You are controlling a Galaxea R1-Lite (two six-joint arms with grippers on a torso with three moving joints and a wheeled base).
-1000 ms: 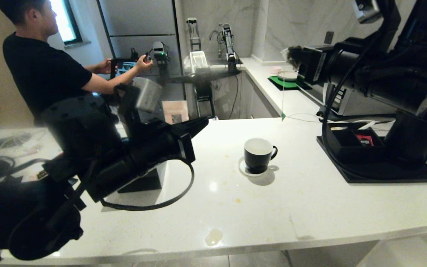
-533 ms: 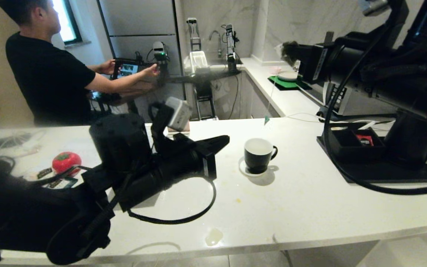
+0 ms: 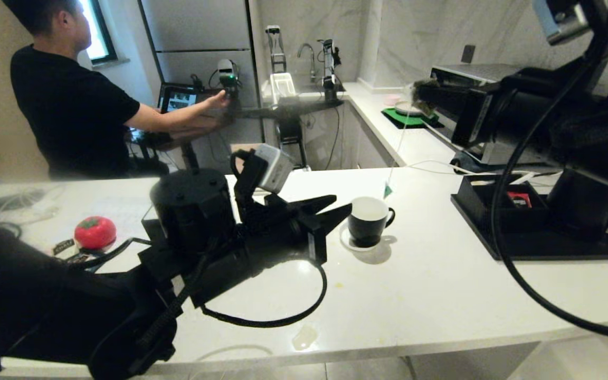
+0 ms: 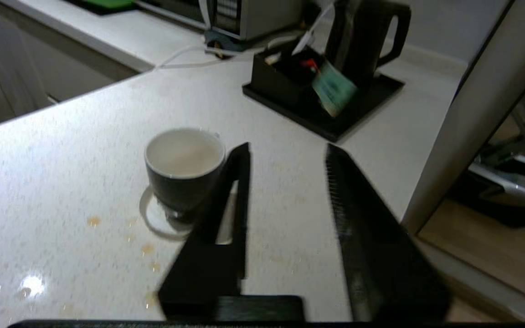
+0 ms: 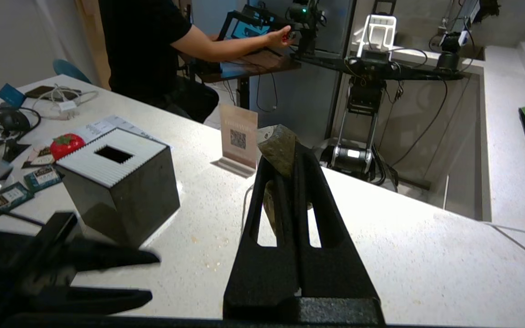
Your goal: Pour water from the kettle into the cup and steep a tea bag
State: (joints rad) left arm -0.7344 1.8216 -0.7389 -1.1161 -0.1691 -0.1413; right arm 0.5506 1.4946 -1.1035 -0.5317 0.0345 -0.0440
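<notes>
The small black cup (image 3: pixel 367 221) stands on a white coaster mid-counter. My left gripper (image 3: pixel 341 205) hovers low just left of it, open and empty. In the left wrist view one finger of the left gripper (image 4: pixel 287 148) stands beside the cup (image 4: pixel 182 166). High at the right, my right gripper (image 3: pixel 421 92) is shut on a tea bag (image 5: pixel 277 141). Its string hangs down to a green tag (image 3: pixel 388 190) right by the cup's rim. The black kettle (image 4: pixel 362 41) stands on a black tray, and my right arm partly hides the kettle (image 3: pixel 581 208) in the head view.
A black tray (image 3: pixel 547 250) at the right carries an open box of sachets (image 3: pixel 499 198). A black tissue box (image 5: pixel 116 187), a red tomato-shaped thing (image 3: pixel 94 232) and a QR sign (image 5: pixel 239 136) lie to the left. A person (image 3: pixel 66 100) sits behind the counter. A small puddle (image 3: pixel 304 338) lies near the front edge.
My left arm has swung right to the cup and its jaws have opened. The right gripper has sunk a little, so the tea bag's tag now hangs lower, by the cup.
</notes>
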